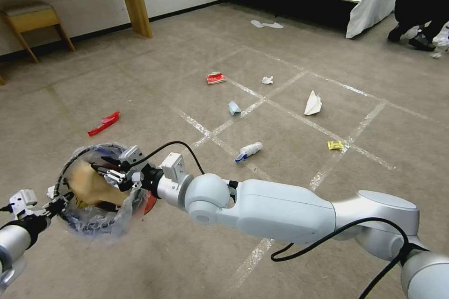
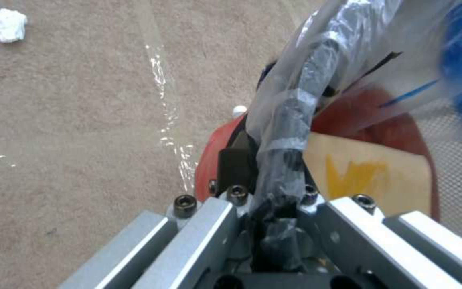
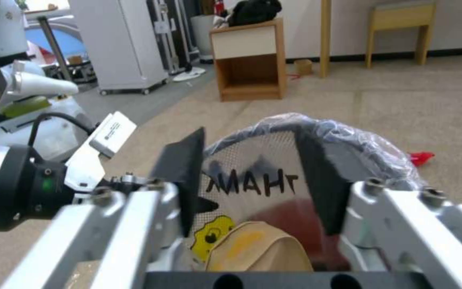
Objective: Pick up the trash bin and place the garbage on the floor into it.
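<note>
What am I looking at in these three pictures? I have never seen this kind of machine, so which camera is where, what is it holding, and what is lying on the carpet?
It is a wheeled robot with two arms. The wide picture comes from its head, looking down; the other two come from cameras on its wrists.

The left gripper is shut on the rim of the trash bin, a small red bin lined with clear plastic, holding it above the floor. The right gripper is open above the bin's mouth, over a brown paper bag inside.

Still on the carpet: a plastic bottle, a red wrapper, a red and white packet, a yellow packet, a folded white paper and a tissue wad.
</note>
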`<state>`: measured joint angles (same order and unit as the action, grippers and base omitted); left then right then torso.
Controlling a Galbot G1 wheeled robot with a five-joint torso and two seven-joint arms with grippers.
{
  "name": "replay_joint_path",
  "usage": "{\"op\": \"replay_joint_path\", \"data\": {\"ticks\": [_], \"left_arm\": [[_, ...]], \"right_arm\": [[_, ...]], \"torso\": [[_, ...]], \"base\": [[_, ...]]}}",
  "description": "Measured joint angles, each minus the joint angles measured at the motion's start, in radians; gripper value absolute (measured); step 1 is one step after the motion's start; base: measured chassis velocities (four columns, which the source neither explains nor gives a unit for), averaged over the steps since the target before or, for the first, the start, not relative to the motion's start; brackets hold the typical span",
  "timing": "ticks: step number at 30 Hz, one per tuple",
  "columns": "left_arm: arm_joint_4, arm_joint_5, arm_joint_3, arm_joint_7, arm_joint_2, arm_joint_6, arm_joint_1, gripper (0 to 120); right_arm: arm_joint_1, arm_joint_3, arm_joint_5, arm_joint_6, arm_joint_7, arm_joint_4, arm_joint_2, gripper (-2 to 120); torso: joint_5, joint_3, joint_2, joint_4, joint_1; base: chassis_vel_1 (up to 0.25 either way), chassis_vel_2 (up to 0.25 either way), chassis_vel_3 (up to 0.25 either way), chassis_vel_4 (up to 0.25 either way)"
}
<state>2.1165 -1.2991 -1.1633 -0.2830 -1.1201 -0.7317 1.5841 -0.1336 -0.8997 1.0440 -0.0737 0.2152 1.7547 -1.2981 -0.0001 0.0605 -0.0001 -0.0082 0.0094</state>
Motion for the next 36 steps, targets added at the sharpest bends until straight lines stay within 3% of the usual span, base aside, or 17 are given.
{"op": "replay_joint_path", "data": {"ticks": [3, 5, 7, 12, 19, 25, 31, 34, 36], "left_arm": [[0.0, 0.0, 0.0, 0.0, 0.0, 0.0, 0.0, 0], [0.0, 0.001, 0.0, 0.001, -0.002, 0.0, 0.001, 0], [0.0, 0.001, 0.0, 0.001, -0.002, 0.0, 0.001, 0], [-0.001, 0.003, -0.001, 0.001, -0.003, 0.0, 0.002, 0], [-0.005, 0.003, -0.006, 0.001, -0.001, 0.001, 0.003, 0], [-0.003, 0.004, -0.012, 0.002, -0.003, 0.002, 0.003, 0], [0.002, 0.01, -0.02, 0.004, -0.013, 0.009, -0.001, 0], [0.003, 0.014, -0.021, 0.006, -0.015, 0.011, -0.002, 0], [0.006, 0.025, -0.024, 0.011, -0.02, 0.015, -0.003, 0]], "right_arm": [[0.0, 0.002, -0.001, 0.0, -0.001, 0.0, 0.001, 55], [-0.002, 0.009, -0.001, 0.001, -0.001, 0.002, 0.003, 67], [-0.003, 0.012, -0.001, 0.001, -0.001, 0.003, 0.003, 70], [-0.014, 0.059, 0.012, 0.006, -0.001, 0.031, 0.01, 91], [-0.051, 0.169, 0.029, 0.04, -0.023, 0.064, 0.024, 91], [-0.097, 0.332, 0.025, 0.127, -0.046, 0.064, 0.039, 90], [-0.227, 0.615, -0.036, 0.187, -0.073, 0.073, 0.121, 92], [-0.258, 0.677, -0.057, 0.199, -0.074, 0.079, 0.141, 93], [-0.329, 0.819, -0.103, 0.215, -0.075, 0.098, 0.184, 97]], "torso": [[0.0, 0.0, 0.0, 0.0, 0.0], [0.0, 0.0, 0.0, 0.0, 0.0], [0.0, 0.0, 0.0, 0.0, 0.0], [0.0, 0.0, 0.0, 0.0, 0.0], [0.0, 0.0, 0.0, 0.0, 0.0], [0.0, 0.0, 0.0, 0.0002, 0.0], [0.0004, 0.0, 0.0, -0.0001, 0.0], [0.0005, 0.0, 0.0, 0.0, 0.0], [0.0006, 0.0, 0.0, 0.0, 0.0]], "base": [[0.0, 0.0, 0.0, 0.0], [0.0, 0.0, 0.0, 0.0], [0.0, 0.0, 0.0, 0.0], [0.0, 0.0, 0.0, 0.0], [0.0, 0.0, 0.0, 0.0], [0.0, 0.0, 0.0, 0.0], [0.0, 0.0, 0.0, 0.0], [0.0, 0.0, 0.0, 0.0], [0.0, 0.0, 0.0, 0.0]]}}
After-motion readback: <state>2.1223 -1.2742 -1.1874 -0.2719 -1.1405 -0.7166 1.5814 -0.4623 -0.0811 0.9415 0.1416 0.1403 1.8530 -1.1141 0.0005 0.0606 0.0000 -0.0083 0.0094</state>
